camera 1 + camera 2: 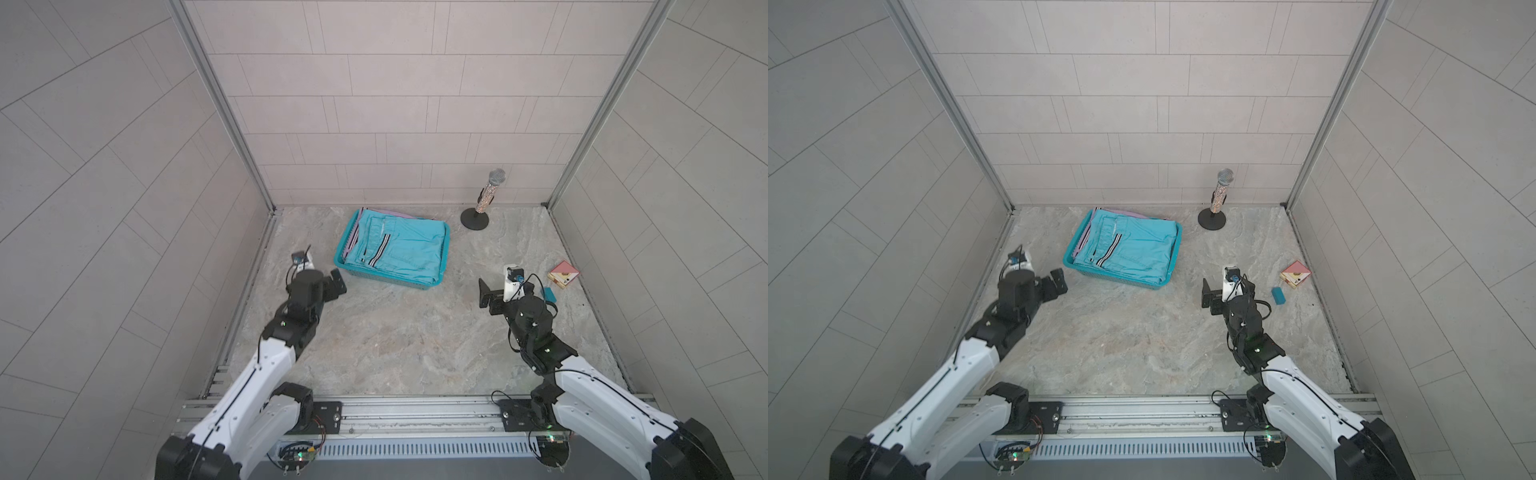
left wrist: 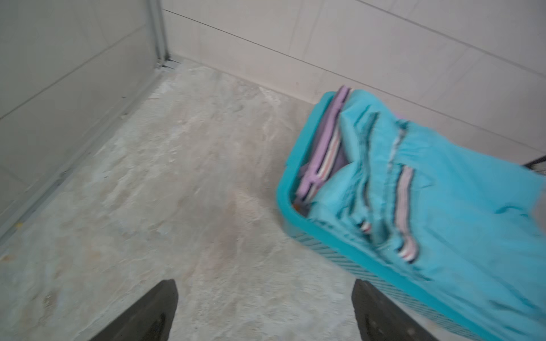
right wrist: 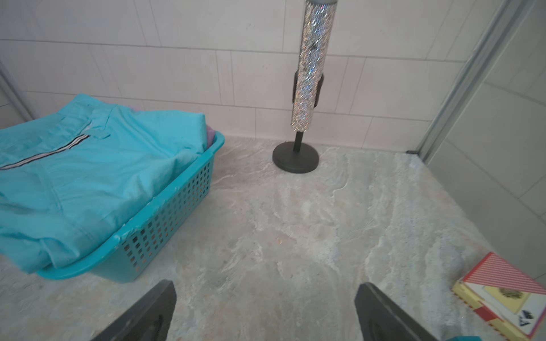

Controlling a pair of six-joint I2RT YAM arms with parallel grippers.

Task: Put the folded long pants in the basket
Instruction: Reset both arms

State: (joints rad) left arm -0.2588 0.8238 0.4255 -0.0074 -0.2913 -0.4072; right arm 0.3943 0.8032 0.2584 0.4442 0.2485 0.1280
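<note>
— What are your grippers holding?
— Nothing. My left gripper [image 2: 264, 282] and right gripper [image 3: 266, 282] both gape wide.
— And the pants?
— Ahead, nearer my left, the basket [image 3: 177, 212] holds turquoise folded pants [image 1: 399, 249] atop a lilac pair [image 2: 328, 147].

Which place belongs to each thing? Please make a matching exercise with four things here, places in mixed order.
Things:
1. turquoise folded cloth pants with striped trim
2. lilac folded cloth pants
3. glittering silver microphone on a round black stand
4. small blue rectangular block
Places:
A. upright near the back wall
B. lying near the pink striped card box
C. on top of the pile in the turquoise plastic mesh basket
D. in the basket, under the turquoise pants
Pairs: 1-C, 2-D, 3-A, 4-B.
</note>
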